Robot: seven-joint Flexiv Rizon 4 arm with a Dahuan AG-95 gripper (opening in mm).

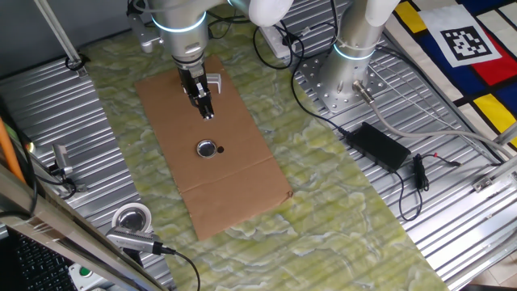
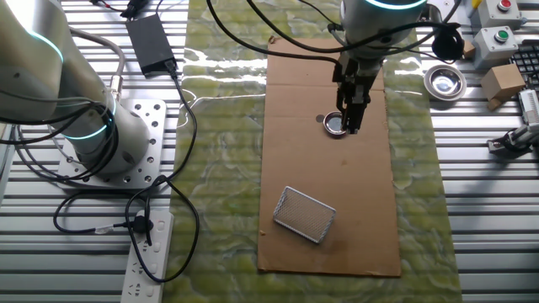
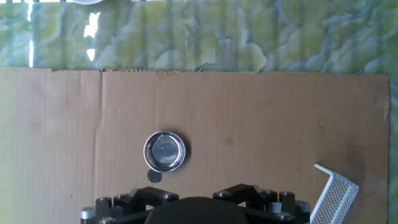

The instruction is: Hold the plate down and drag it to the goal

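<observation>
Item: small round shiny silver metal plate [image 1: 208,148], lying flat left of centre on a brown cardboard sheet [image 1: 242,182], a tiny flat black dot [image 1: 220,149] just beside it. Black two-finger gripper [image 1: 207,112] hangs above the sheet, upper centre, clear of the plate; jaw opening cannot be told. White wire-mesh basket [image 3: 334,194], lower right in hand view.

The gripper [image 2: 352,126] hangs over the upper half of the cardboard sheet [image 2: 370,219], its tip overlapping the right side of the plate [image 2: 334,124]; they do not touch. A wire mesh basket [image 2: 305,214] lies tilted nearer the sheet's bottom edge. A metal bowl [image 2: 444,82] sits beyond the sheet's right edge.
</observation>
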